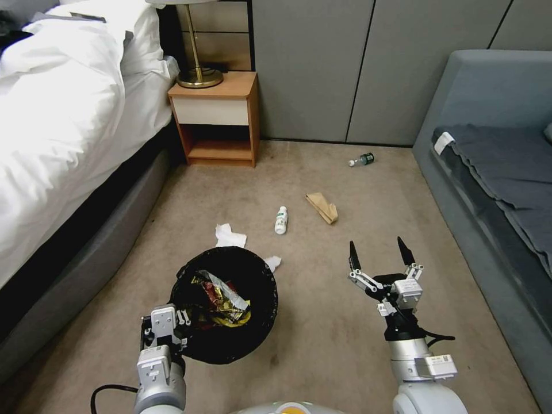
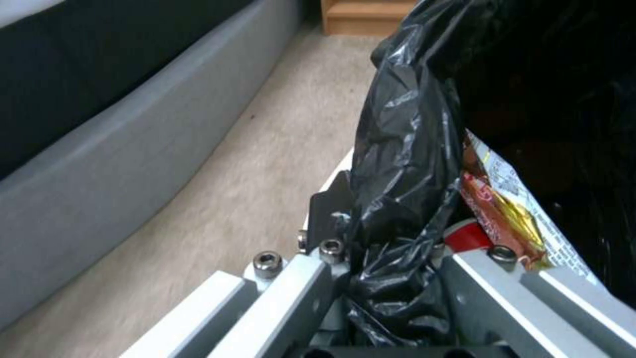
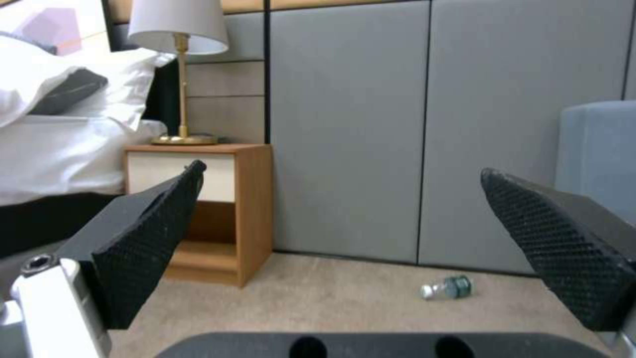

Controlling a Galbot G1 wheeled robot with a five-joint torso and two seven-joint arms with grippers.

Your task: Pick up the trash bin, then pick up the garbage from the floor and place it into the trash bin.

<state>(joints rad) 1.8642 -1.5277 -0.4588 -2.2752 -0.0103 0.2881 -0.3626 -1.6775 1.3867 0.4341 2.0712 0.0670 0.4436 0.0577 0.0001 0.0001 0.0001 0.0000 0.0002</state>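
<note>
The trash bin (image 1: 261, 276), lined with a black bag, hangs low at the front left with my left gripper (image 1: 178, 325) shut on its rim. In the left wrist view the left gripper (image 2: 391, 248) pinches the crinkly bag (image 2: 404, 149) between its jaws. Red, yellow and foil wrappers (image 1: 221, 299) lie inside the bin. On the carpet lie a white bottle (image 1: 280, 220), a brown paper bag (image 1: 322, 207), a green bottle (image 1: 362, 159) near the wall, and two tissues (image 1: 230, 236) just beyond the bin. My right gripper (image 1: 376, 253) hovers open and empty, short of the paper bag.
A bed (image 1: 63, 126) runs along the left and a grey sofa (image 1: 494, 172) along the right. A wooden nightstand (image 1: 215, 118) with a lamp (image 1: 198, 72) stands at the back wall. Bare carpet lies between the bin and the sofa.
</note>
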